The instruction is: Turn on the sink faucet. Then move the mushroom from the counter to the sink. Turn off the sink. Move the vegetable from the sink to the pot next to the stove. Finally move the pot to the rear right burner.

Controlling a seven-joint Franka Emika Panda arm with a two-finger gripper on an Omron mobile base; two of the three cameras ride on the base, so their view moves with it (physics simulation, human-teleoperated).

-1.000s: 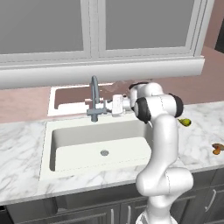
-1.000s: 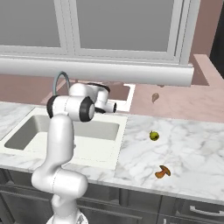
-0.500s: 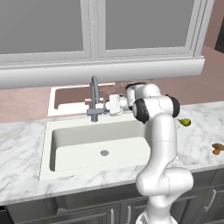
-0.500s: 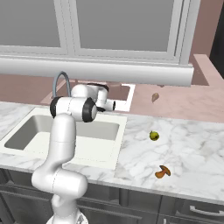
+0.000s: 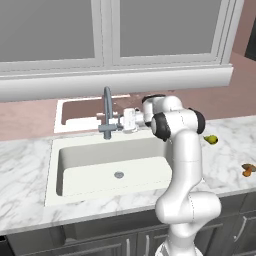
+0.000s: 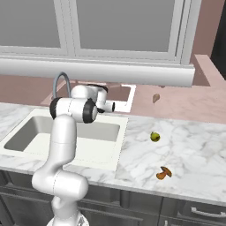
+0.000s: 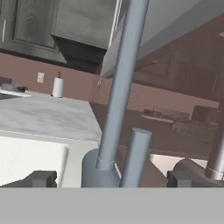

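The grey sink faucet [image 5: 107, 111] rises behind the white basin [image 5: 112, 160]. My gripper [image 5: 121, 124] reaches in from the right at the faucet's base and is open. In the hand view the faucet stem [image 7: 120, 87] and its short handle [image 7: 135, 155] stand between my two fingertips [image 7: 41, 178], with my gripper [image 7: 109, 179] touching neither. No water is running from the spout. The brown mushroom [image 5: 248, 170] lies on the marble counter at the far right, also seen near the counter's front edge [image 6: 163, 173].
A small green-yellow vegetable [image 5: 210, 139] lies on the counter [image 6: 194, 145] between the sink and the mushroom. The window sill is behind the faucet. A paper towel roll [image 7: 57, 86] stands on a far counter.
The hand has shifted only slightly beside the faucet. The jaws stay open and nothing else has moved.
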